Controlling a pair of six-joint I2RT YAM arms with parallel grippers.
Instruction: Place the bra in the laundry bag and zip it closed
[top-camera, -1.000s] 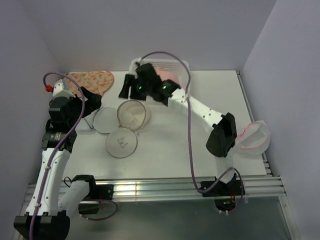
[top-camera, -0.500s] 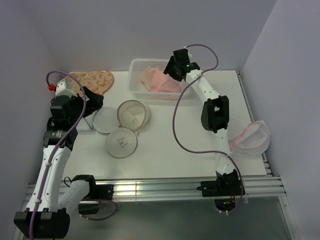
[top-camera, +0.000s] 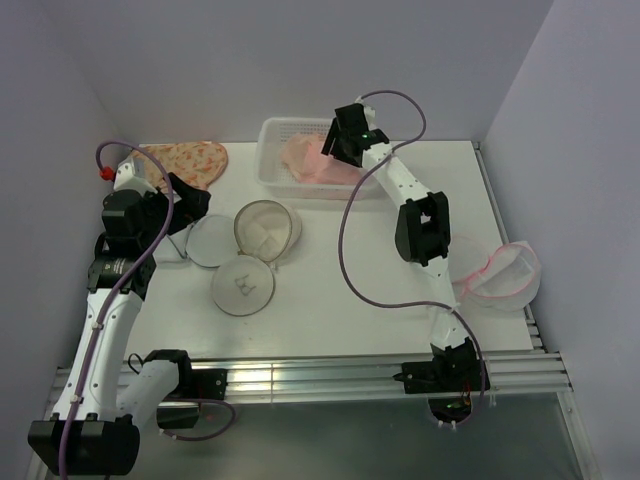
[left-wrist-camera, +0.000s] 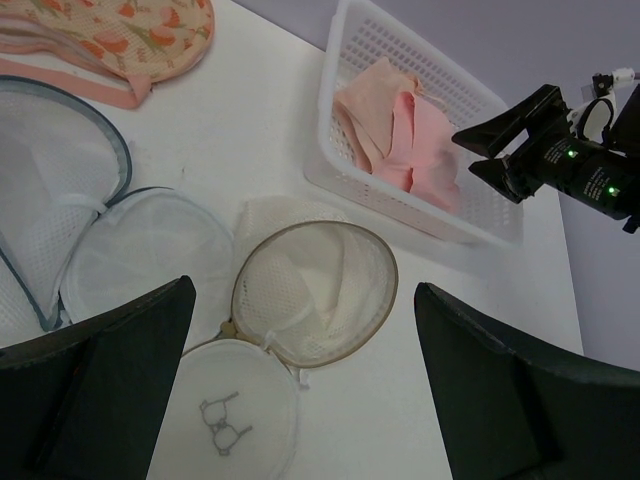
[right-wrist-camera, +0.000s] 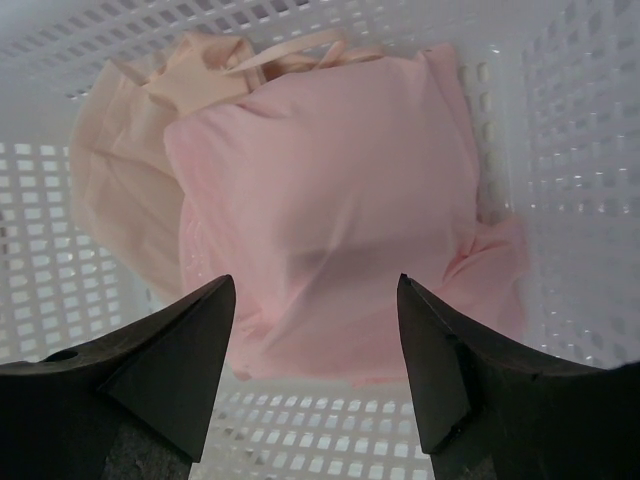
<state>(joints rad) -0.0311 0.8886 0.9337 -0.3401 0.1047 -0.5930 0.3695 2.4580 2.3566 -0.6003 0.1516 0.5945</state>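
The laundry bag (top-camera: 266, 230) lies unzipped mid-table, its tan-rimmed bowl (left-wrist-camera: 315, 290) upward and the lid (left-wrist-camera: 225, 420) with the line drawing folded out beside it. A pink bra (top-camera: 318, 160) lies in the white basket (top-camera: 270, 175) at the back, next to a peach garment (right-wrist-camera: 130, 150). My right gripper (top-camera: 335, 150) hangs open just above the bra (right-wrist-camera: 320, 200), its fingers either side of the pink cup, nothing between them. At the left, my left gripper (top-camera: 190, 200) is wide open and empty, raised and facing the bag.
A grey-rimmed mesh bag (top-camera: 208, 240) lies open left of the laundry bag. A floral orange cloth item (top-camera: 185, 160) sits at the back left. A pink-rimmed mesh bag (top-camera: 505, 275) rests at the table's right edge. Basket walls (right-wrist-camera: 560, 120) surround the right gripper.
My right arm swung from above the laundry bag back to the basket and came down over the pink bra. The left arm stayed where it was.
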